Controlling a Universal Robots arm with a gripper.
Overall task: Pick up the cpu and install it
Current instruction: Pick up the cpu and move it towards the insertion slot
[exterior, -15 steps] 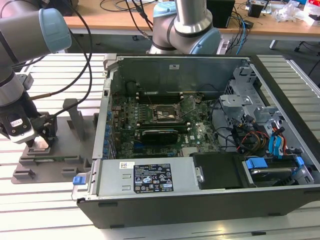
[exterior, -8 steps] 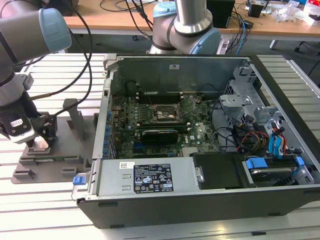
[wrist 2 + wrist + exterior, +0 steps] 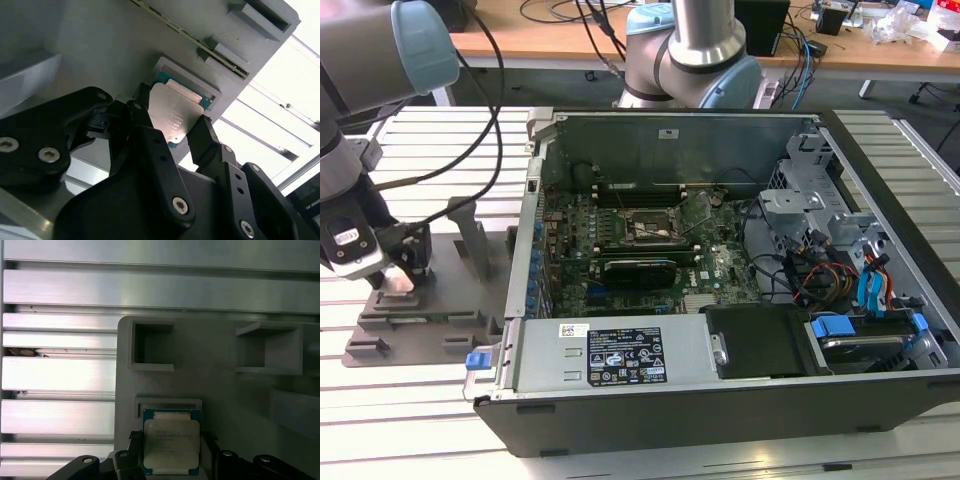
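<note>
1. Hovering low over the grey plastic tray (image 3: pixel 445 300) at the exterior view's left, the gripper (image 3: pixel 398 283) works well apart from the open computer case (image 3: pixel 740 400), because the pickup spot sits outside the machine.
2. The cpu (image 3: pixel 171 446) lies flat, silver top up, in a shallow square pocket of that tray. The pocket keeps it squared up and leaves two sides free for a grasp.
3. In both wrist views the black fingers (image 3: pixel 202 140) flank the chip, one against each opposite edge with no gap showing. I judge the claw clenched on the cpu.
4. So the chip sits right between the fingertips, down in its pocket and not lifted.
5. The motherboard socket (image 3: pixel 650 232) inside the case is far from the claw, so installation is not yet done.
</note>
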